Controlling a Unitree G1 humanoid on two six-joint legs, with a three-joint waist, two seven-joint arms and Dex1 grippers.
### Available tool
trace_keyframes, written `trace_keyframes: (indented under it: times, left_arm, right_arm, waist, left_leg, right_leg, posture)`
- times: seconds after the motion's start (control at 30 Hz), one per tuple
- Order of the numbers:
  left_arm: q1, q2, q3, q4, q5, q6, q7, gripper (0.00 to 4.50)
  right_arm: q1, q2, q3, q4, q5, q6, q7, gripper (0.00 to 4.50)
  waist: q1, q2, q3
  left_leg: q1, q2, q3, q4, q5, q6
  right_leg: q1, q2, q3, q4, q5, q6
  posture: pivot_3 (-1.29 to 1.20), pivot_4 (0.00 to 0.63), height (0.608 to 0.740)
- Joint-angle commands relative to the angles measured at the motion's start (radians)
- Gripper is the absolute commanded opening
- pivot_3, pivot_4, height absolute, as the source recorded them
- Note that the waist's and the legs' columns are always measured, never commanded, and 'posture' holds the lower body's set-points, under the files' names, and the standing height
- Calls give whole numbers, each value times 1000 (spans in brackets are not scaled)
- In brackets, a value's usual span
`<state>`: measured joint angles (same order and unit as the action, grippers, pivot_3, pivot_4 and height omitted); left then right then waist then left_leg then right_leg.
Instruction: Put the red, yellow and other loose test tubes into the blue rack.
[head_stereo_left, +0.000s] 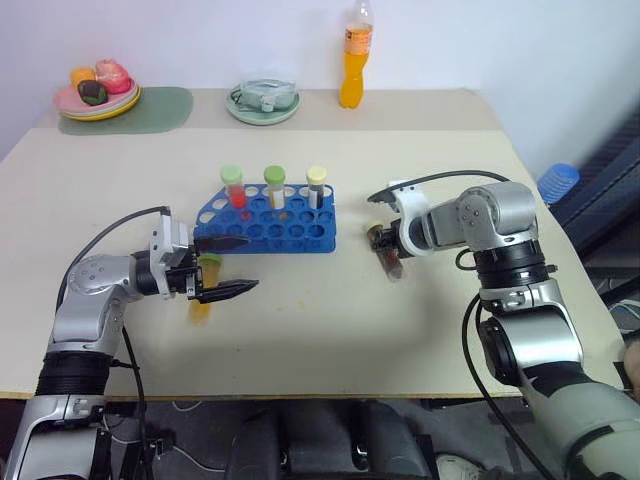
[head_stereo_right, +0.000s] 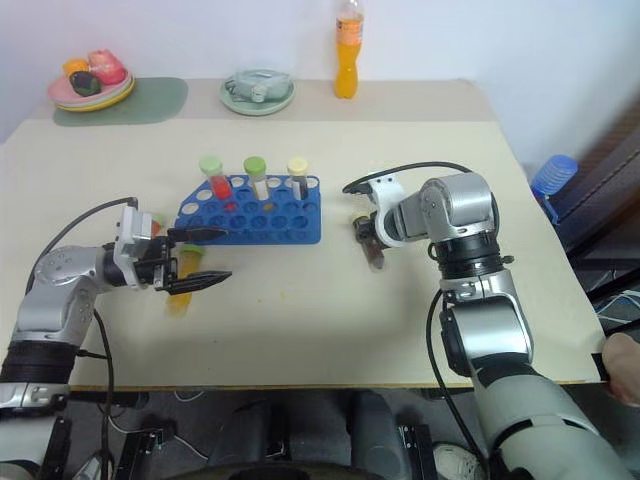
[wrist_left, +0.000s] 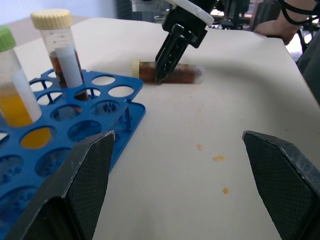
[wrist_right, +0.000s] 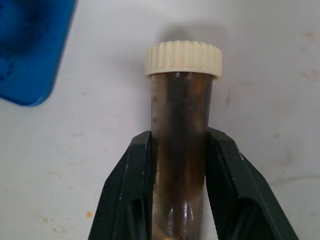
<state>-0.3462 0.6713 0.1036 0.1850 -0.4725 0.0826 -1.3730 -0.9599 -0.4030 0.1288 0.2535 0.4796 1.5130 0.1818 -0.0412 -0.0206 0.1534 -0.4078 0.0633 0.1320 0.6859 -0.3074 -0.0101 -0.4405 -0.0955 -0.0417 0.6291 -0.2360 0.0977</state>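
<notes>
Right gripper (wrist_right: 179, 165) clamped on dark brown tube (wrist_right: 181, 145) lying on table (head_stereo_left: 400, 320), right of blue rack (head_stereo_left: 270, 222). Left gripper (head_stereo_left: 232, 266) spread wide, empty, held above yellow-orange tube (head_stereo_left: 205, 285) lying beside rack.

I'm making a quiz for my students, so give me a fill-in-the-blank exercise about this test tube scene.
1. The right gripper is shut on the brown tube, whose cap is ____.
2. The number of tubes standing upright in the blue rack is ____.
3. The brown tube lies on the ____.
4. The left gripper's fingers are ____.

Missing words: cream; three; table; open
</notes>
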Motion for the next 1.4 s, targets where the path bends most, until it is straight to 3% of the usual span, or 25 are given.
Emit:
trace_keyframes:
  times: [0.03, 0.13, 0.23, 0.4, 0.47, 0.63, 0.77, 0.9, 1.07, 1.4]
  left_arm:
    - [-8, -7, 14, -12, -10, -10, 14, 4219]
    - [-19, -25, 24, -15, -28, 11, 39, 4219]
    - [-12, -41, 37, 4, -22, -10, 63, 4219]
    - [-19, -63, 42, 14, -20, -21, 86, 4219]
    - [-29, -73, 45, 23, -21, -26, 95, 4219]
    - [-40, -78, 51, 33, -22, -31, 109, 4219]
    - [-33, -76, 70, 40, -24, -39, 135, 4219]
    - [-29, -79, 78, 34, -21, -44, 167, 4219]
    - [-4, -69, 98, -7, -28, -40, 192, 4219]
    - [52, -43, 128, -81, -42, -22, 223, 4219]
  right_arm:
    - [73, -105, 97, -144, -40, -115, 97, 829]
    - [132, -184, 126, -278, -46, -222, 187, 829]
    - [247, -201, 26, -479, 32, -391, 315, 829]
    - [393, -112, -94, -608, 70, -714, 421, 829]
    - [459, -33, -71, -603, 23, -977, 496, 829]
    - [470, 146, -24, -453, -70, -1279, 493, 829]
    - [437, 287, -30, -191, -187, -1577, 426, 829]
    - [388, 351, -28, 61, -272, -1801, 402, 829]
    - [332, 383, -34, 265, -304, -1941, 410, 829]
    - [334, 408, -14, 425, -334, -2065, 452, 829]
  waist:
    - [2, 0, 0]
    - [15, 0, 0]
    - [23, 0, 0]
    - [24, 0, 1]
    - [25, -1, 0]
    - [22, 0, 1]
    - [22, 0, 1]
    - [21, 1, 1]
    - [18, 1, 1]
    - [-2, 1, 1]
  left_leg:
    - [0, 0, 0, 0, 0, 0]
    - [0, -1, 0, 0, -3, 5]
    - [0, -1, 0, 1, -3, 5]
    - [0, 0, 1, 0, -2, 3]
    - [0, 0, 0, 0, -2, 3]
    - [1, 0, 0, 0, 1, -2]
    - [1, 0, 0, 0, 1, -2]
    - [1, 0, 0, 0, 1, -3]
    - [1, 0, 0, 0, 2, -3]
    - [2, 1, 0, 0, 2, -4]
  right_leg:
    - [0, 0, 0, 0, 0, 0]
    - [1, -1, 0, -1, 0, 0]
    - [0, -1, 0, -1, 0, 0]
    - [-1, 0, 0, -2, 0, 0]
    - [-1, 1, 0, -1, 0, 0]
    - [0, 1, 0, -1, 0, 0]
    - [0, 2, 0, 0, 0, 0]
    - [0, 2, 0, 0, 0, 0]
    - [0, 2, 0, 1, 0, 0]
    - [1, 2, 0, 1, 0, 0]
  posture:
    - [0, 150, 740]
    - [0, 150, 740]
    - [0, 150, 740]
    - [0, 150, 740]
    - [0, 150, 740]
    - [0, 150, 740]
    - [0, 150, 740]
    - [0, 150, 740]
    - [0, 150, 740]
    - [0, 150, 740]
